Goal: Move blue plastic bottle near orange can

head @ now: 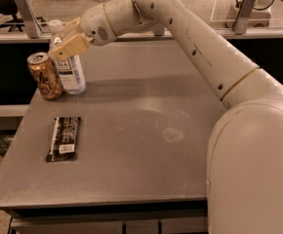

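Observation:
The blue plastic bottle (72, 72) stands upright at the table's far left, its white cap (55, 25) showing above the fingers. The orange can (44, 75) stands just left of it, almost touching. My gripper (67, 39) reaches in from the right and is opening around the bottle's upper body, with its tan fingers (72, 46) across the bottle's shoulder. The bottle's base is at or just above the tabletop; I cannot tell which.
A flat black snack bar wrapper (65, 137) lies on the grey table (146, 145) in front of the can. My white arm (205, 57) spans the right side. A rail with posts (27, 13) runs behind the table.

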Tool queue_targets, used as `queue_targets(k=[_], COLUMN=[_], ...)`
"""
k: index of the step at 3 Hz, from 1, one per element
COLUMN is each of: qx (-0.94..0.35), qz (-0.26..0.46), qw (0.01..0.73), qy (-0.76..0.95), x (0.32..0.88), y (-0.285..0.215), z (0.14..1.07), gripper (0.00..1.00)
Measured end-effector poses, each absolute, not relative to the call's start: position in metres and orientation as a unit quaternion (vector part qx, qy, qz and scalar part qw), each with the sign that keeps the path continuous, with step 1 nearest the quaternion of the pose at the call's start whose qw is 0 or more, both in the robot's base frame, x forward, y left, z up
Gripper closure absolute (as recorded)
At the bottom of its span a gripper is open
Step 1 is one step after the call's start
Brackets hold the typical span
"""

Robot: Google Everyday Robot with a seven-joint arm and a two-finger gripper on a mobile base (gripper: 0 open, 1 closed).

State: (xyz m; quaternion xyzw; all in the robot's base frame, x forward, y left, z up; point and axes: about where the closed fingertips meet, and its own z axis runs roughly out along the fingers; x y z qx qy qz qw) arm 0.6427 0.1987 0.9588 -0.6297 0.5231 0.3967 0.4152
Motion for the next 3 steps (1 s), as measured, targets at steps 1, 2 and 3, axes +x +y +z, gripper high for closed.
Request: queue_targets(k=[1, 2, 3], qx=[-0.631, -0.628, -0.614], qz=[0.398, 0.394, 0.368], qw=[0.414, 0.42, 0.448], qy=[0.522, 0.523, 0.536], x=[0.642, 0.642, 0.638], y=[0.201, 0.186, 0.147], z=[0.958, 0.958, 0.966], gripper=[0.0, 0.0, 0.0])
